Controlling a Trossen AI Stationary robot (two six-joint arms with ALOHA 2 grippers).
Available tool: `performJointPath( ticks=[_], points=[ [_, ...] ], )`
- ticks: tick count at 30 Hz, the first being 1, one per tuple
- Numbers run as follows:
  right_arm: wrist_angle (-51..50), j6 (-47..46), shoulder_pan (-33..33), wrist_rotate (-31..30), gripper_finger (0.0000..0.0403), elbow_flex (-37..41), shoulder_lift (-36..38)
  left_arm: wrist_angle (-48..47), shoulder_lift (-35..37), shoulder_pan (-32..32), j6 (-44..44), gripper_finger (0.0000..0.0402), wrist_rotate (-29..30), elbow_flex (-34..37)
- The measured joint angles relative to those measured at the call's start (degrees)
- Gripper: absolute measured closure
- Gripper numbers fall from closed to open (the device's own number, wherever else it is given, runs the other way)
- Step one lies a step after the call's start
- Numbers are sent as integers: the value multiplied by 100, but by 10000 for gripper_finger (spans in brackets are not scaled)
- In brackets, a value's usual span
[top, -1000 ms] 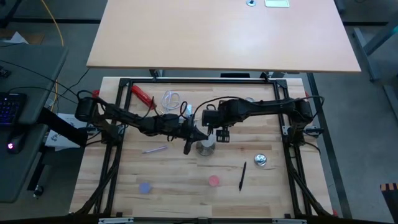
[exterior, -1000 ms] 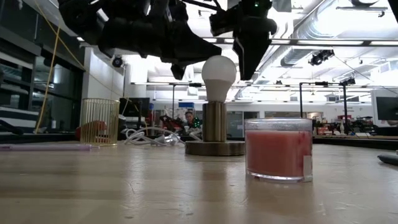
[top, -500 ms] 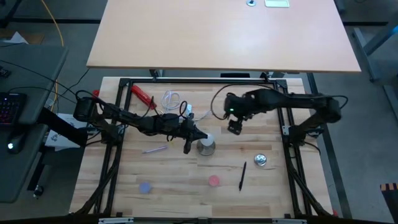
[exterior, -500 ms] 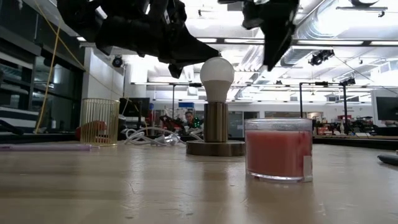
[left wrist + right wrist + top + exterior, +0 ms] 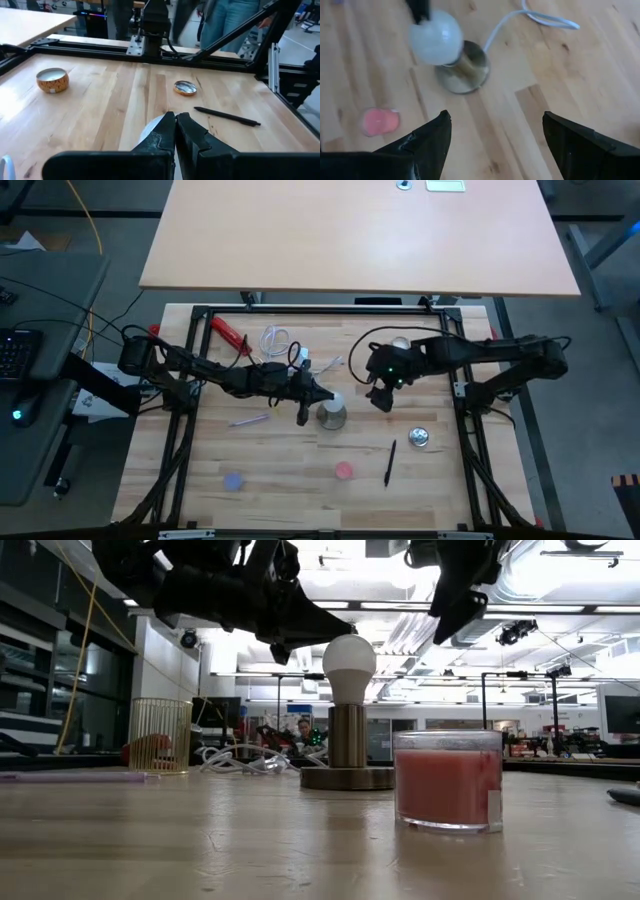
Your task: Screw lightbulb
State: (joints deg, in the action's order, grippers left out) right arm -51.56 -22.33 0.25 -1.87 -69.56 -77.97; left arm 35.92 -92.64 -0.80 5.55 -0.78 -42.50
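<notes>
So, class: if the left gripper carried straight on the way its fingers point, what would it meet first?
The lightbulb in its socket stand. The left gripper, fingers closed, already points right at it; depth is uncertain.

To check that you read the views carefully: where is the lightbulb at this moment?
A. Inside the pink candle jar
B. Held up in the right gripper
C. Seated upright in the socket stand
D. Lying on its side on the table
C: in the low view the lightbulb sits upright on the socket stand, while the right gripper is open and apart from it.
</notes>
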Motion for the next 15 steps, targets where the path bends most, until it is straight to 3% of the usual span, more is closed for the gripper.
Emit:
performJointPath(
  ticks=[6,15],
  points=[
    [130,408,249,141,104,0,0,2,0,6,32,402,109,0],
    [256,447,431,-330,117,0,-382,-3,0,4,28,402,138,-2]
  ],
)
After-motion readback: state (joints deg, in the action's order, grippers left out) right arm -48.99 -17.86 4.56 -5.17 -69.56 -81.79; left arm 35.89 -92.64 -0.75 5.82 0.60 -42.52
